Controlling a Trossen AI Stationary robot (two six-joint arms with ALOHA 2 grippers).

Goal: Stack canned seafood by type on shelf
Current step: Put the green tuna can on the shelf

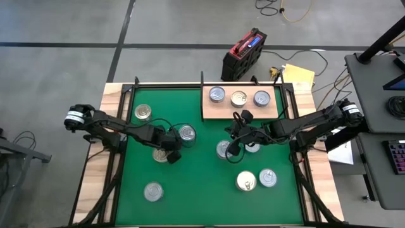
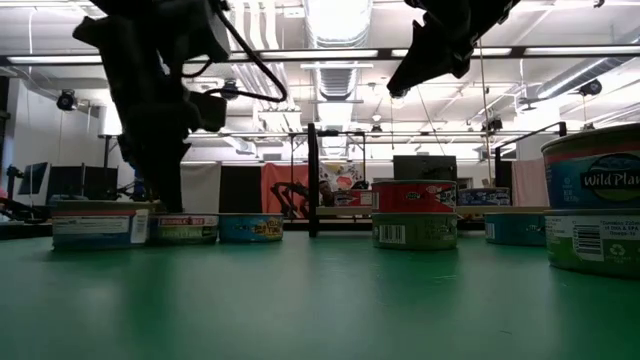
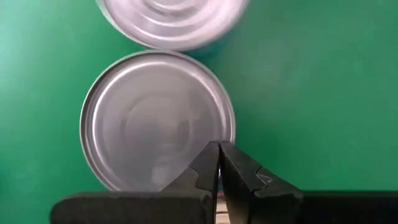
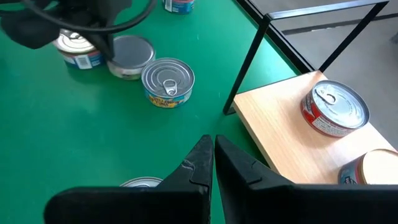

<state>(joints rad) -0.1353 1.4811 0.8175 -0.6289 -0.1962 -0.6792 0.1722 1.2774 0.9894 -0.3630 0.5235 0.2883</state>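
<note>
Closest to the low camera, at its right edge: two tins (image 2: 597, 208), one stacked on the other, standing on the green mat (image 1: 196, 190). Seen from above, near the mat's front right corner: a gold-lidded tin (image 1: 246, 182) just beside a silver-lidded one (image 1: 267, 178). Alone near the front left corner: one more silver tin (image 1: 153, 190).

At the mat's back edge, right of the middle: the pale wooden shelf (image 1: 272, 112), carrying three tins in a row, silver (image 1: 217, 94), gold (image 1: 238, 98), silver (image 1: 261, 98).

Left gripper (image 3: 219, 151) low over a plain silver tin (image 3: 143, 130) in the left half of the mat, jaws pressed together, holding nothing; another silver tin (image 3: 171, 22) touching that one or just beside it. Near the mat's left edge, toward the back: a further tin (image 1: 143, 112).

Right gripper (image 4: 212, 143) raised above the mat's middle, near the shelf's front edge, jaws also pressed together and empty. Partly under this arm: two tins (image 1: 223, 149) side by side.
</note>
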